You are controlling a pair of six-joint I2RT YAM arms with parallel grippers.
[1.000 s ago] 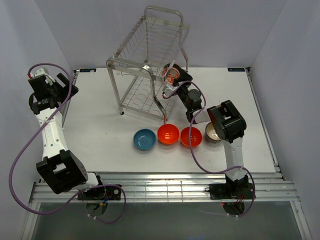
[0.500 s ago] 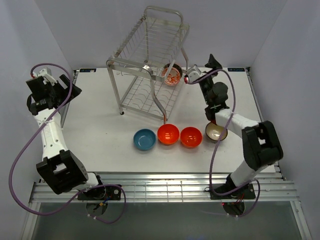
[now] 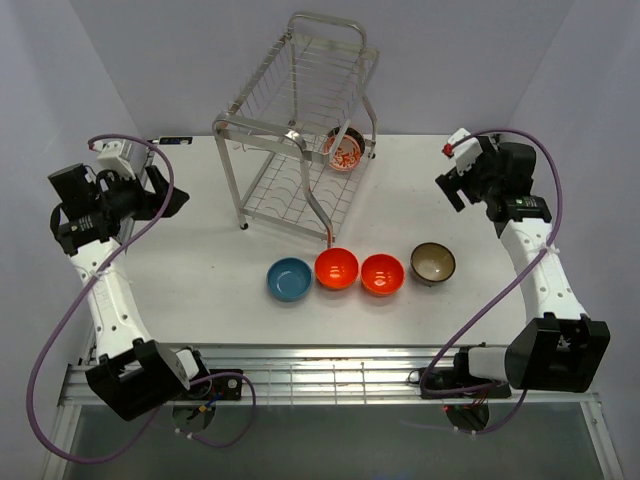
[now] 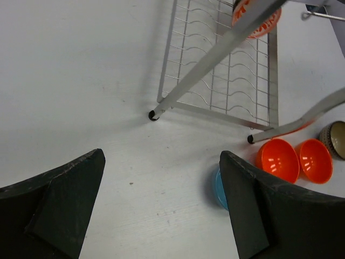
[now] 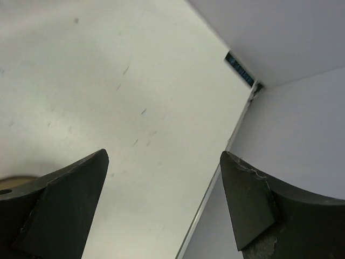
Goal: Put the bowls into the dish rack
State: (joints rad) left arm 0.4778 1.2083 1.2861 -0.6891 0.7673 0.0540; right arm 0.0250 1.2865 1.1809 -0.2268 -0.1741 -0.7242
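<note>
The silver wire dish rack (image 3: 298, 120) stands at the back middle. A red-and-white patterned bowl (image 3: 345, 150) leans in the right end of its lower tier. In front, in a row on the table, sit a blue bowl (image 3: 290, 278), two orange bowls (image 3: 337, 268) (image 3: 382, 274) and a dark brown bowl with cream inside (image 3: 433, 263). I see no grey patterned bowl. My left gripper (image 3: 168, 196) is open and empty, left of the rack; its view shows the rack (image 4: 226, 81) and the blue bowl (image 4: 218, 186). My right gripper (image 3: 448, 186) is open and empty, right of the rack.
The table's right edge and grey side wall (image 5: 280, 140) lie close to my right gripper (image 5: 164, 178). The rack's feet (image 4: 153, 115) rest on the table ahead of my left gripper (image 4: 161, 178). Walls enclose the table on three sides.
My right gripper let go of the red-and-white bowl in the rack's lower tier and swung away to the right. My left arm moved higher and toward the table.
</note>
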